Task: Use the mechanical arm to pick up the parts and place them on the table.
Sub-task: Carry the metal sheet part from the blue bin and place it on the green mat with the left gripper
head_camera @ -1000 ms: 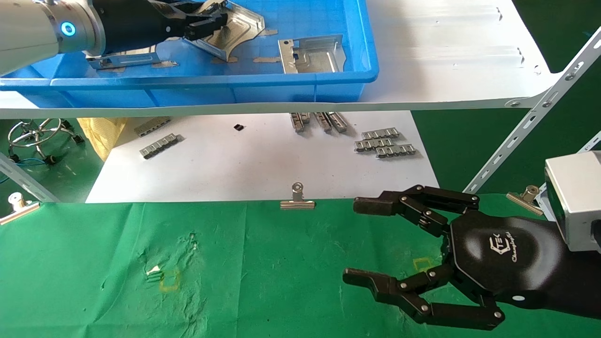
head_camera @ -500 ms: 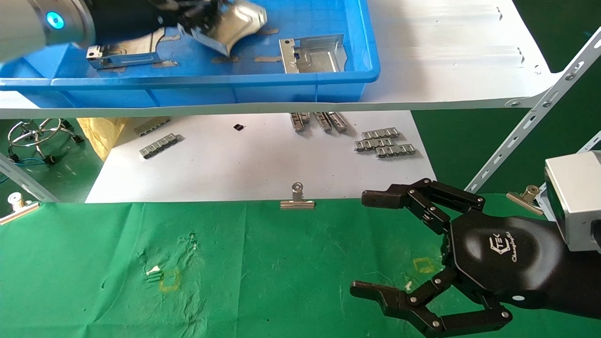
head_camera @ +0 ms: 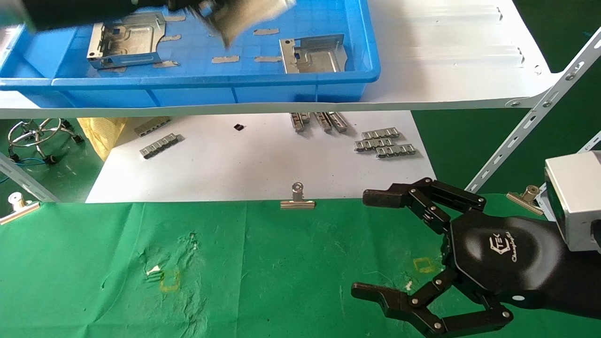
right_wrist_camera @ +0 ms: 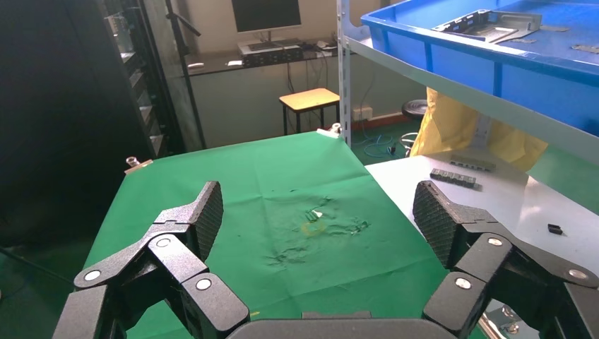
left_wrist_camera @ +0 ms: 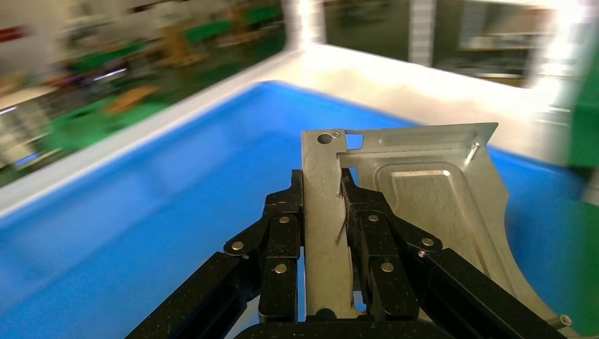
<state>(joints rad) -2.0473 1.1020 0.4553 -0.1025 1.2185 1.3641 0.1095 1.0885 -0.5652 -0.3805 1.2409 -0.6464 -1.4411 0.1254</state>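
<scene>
Part (left_wrist_camera: 395, 191) in left claw (left_wrist_camera: 326, 212)

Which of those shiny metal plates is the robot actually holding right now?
Look at the blue tray on the white shelf. Two plates lie flat in it; the held plate is lifted above them, on edge, pinched in the left gripper.

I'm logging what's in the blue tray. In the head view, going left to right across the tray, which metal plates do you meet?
Plate lying flat in the blue tray at left → plate gripped in the left hand, raised above the tray → plate lying flat at right.
</scene>
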